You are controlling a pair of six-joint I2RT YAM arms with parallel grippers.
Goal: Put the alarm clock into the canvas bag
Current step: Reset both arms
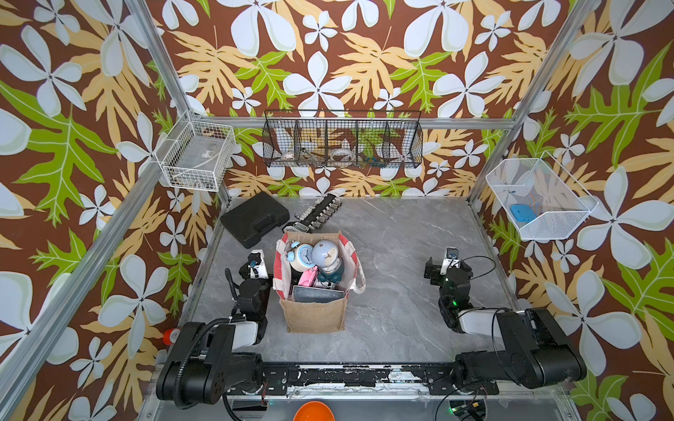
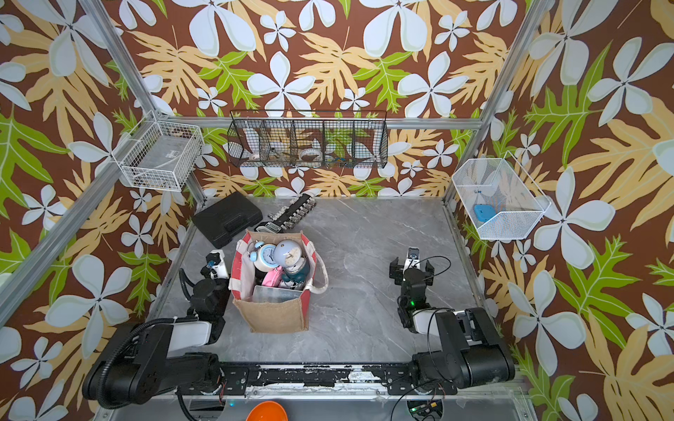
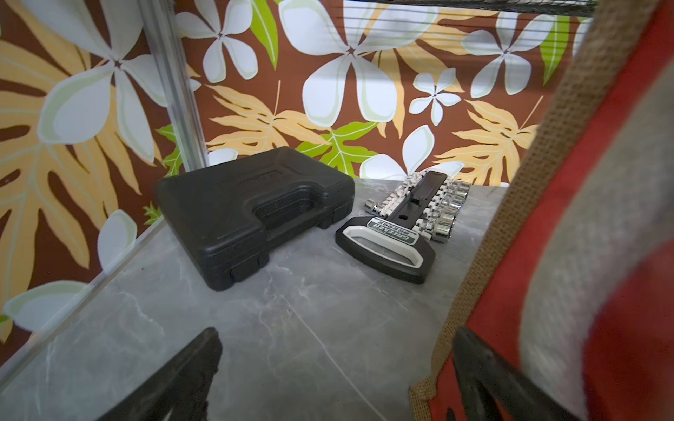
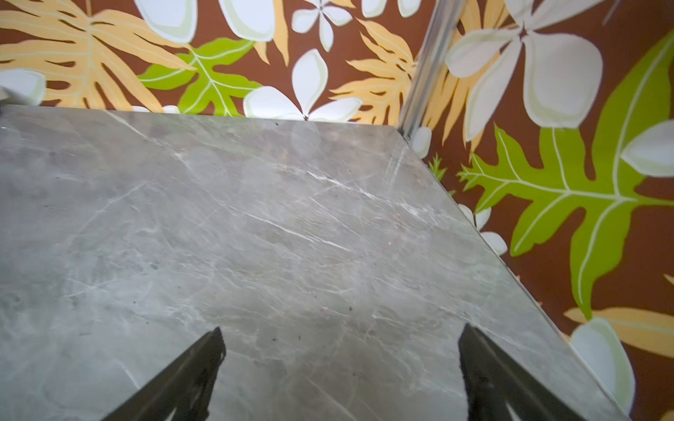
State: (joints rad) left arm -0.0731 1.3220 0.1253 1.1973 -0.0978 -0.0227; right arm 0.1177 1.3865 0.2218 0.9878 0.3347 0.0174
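Overhead, in both top views, two black robot arms reach in from a rail at the near edge of a grey marble-patterned table point(image 1: 401, 277), each bent at the elbow with its wrist pointing toward the far wall. The left arm sits low, close against the left side of the canvas bag point(image 1: 315, 313); the right arm stands well apart from it, over bare table. The left claw point(image 3: 337, 340) is spread wide and grips nothing; in the left wrist view, one finger lies just beside the bag's red-and-white striped side panel point(image 3: 583, 182), and contact cannot be judged. The right claw point(image 4: 342, 330) is likewise spread wide and empty, its fingers above the table point(image 4: 291, 218). The bag stands upright near the table's middle, mouth open. Inside it, a light blue twin-bell alarm clock point(image 1: 302, 255) leans at the far end beside a round pale blue clock point(image 1: 326, 252), with a pink clock point(image 1: 308, 277) and a flat grey slab point(image 1: 317, 294) nearer. Behind the bag lie a closed black plastic case point(image 1: 255, 218) and a socket rail point(image 1: 321, 211). Brown floral wallpaper covers the walls, which carry three wire baskets.
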